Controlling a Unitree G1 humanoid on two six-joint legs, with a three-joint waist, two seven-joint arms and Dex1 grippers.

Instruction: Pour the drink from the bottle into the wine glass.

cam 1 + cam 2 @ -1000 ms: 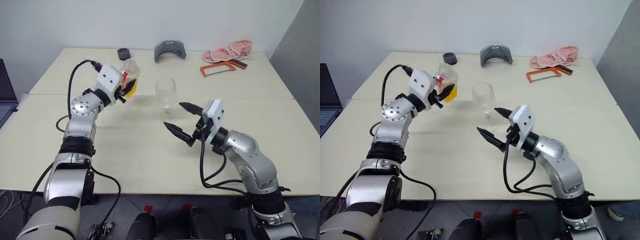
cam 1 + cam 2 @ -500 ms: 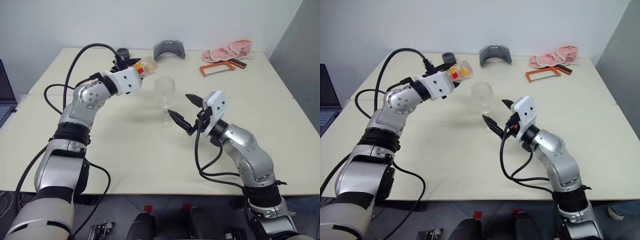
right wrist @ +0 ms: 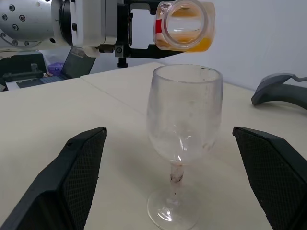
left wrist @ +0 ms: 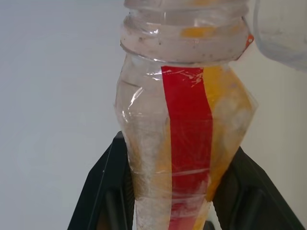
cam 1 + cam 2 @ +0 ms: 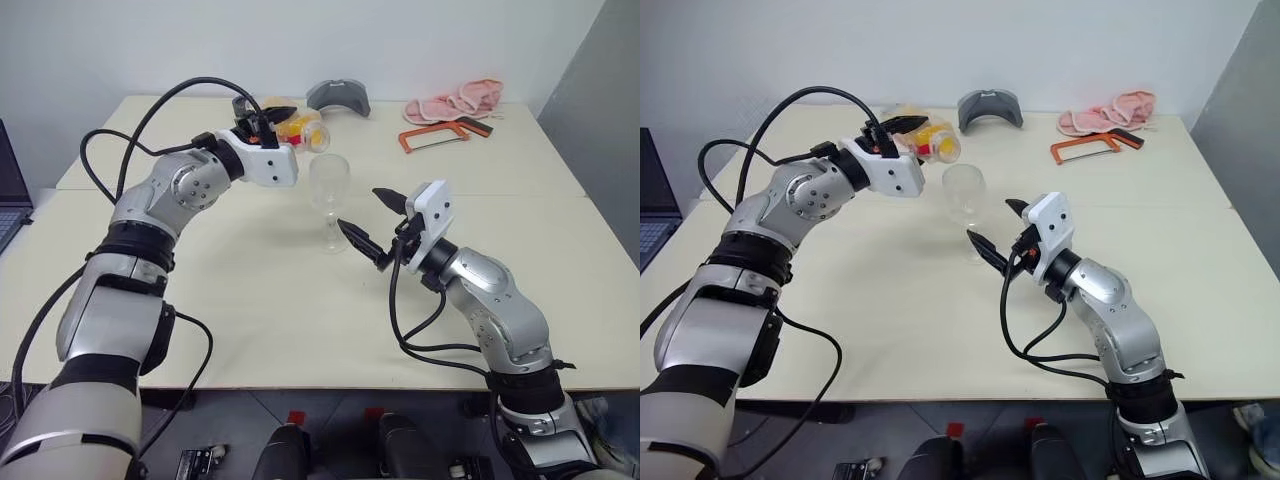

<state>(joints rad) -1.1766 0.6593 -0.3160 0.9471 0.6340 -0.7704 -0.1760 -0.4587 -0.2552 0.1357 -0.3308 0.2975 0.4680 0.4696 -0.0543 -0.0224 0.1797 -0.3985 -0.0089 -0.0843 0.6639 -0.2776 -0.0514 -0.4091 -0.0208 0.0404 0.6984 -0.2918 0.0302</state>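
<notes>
Reading from near to far across my table (image 5: 250,330):
Right gripper (image 5: 365,222): mine, jaws spread wide and empty, both fingertips just short of the glass without touching it.
Wine glass (image 5: 329,200): upright on its foot, between my two arms; bowl looks empty (a little residue on the stem).
Left gripper (image 5: 268,117): mine, clamped tight on the bottle's body, raised above the tabletop.
Bottle (image 5: 300,129): uncapped, tipped nearly level, its open mouth (image 3: 184,21) just above and behind the glass's rim.
Drink (image 3: 192,44): orange-yellow, pooled along the bottle's lower side.
Far edge: grey curved holder (image 5: 338,97), orange-framed hacksaw (image 5: 447,133), pink cloth (image 5: 455,101).
</notes>
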